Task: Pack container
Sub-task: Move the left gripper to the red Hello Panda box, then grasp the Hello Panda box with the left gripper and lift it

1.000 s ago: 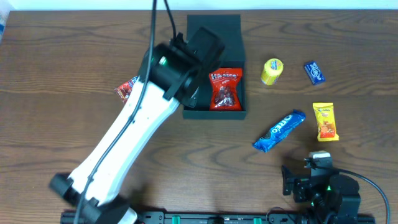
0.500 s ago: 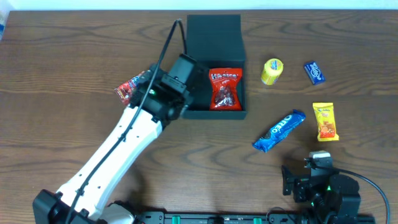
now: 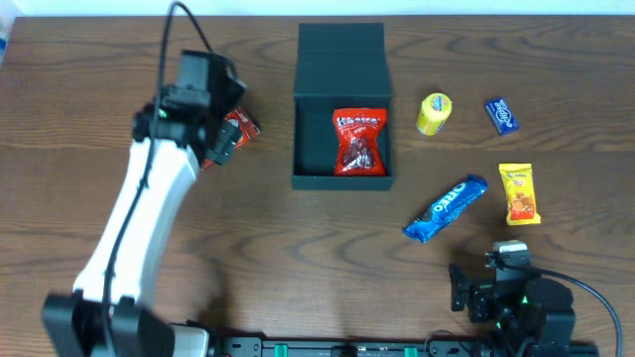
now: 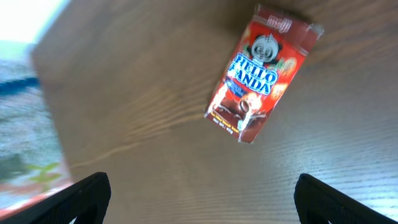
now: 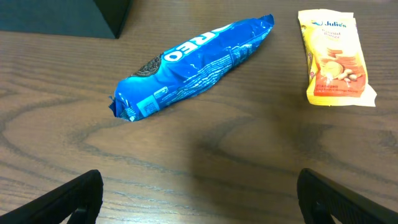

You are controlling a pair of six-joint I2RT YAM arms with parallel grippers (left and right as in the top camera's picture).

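Now hovering over Hello Panda packet [image 4: 258, 71] with left gripper [image 4: 202, 202], jaws fully spread, nothing held; likely lined up for a grab. Container [image 3: 342, 181] mid-table, lid flipped back for loading, red packet [image 3: 359, 141] inside. Right gripper [image 5: 199, 199] parked wide, empty.

We see a dark brown table [image 3: 298, 258] with strong wood grain filling almost the whole overhead view. Beyond its far edge runs a pale strip [image 3: 476, 8], too narrow to identify. In the left wrist view a bright white patch [image 4: 28, 15] and a blurred grey area [image 4: 22, 118] lie past the table's edge. The light is soft and even.
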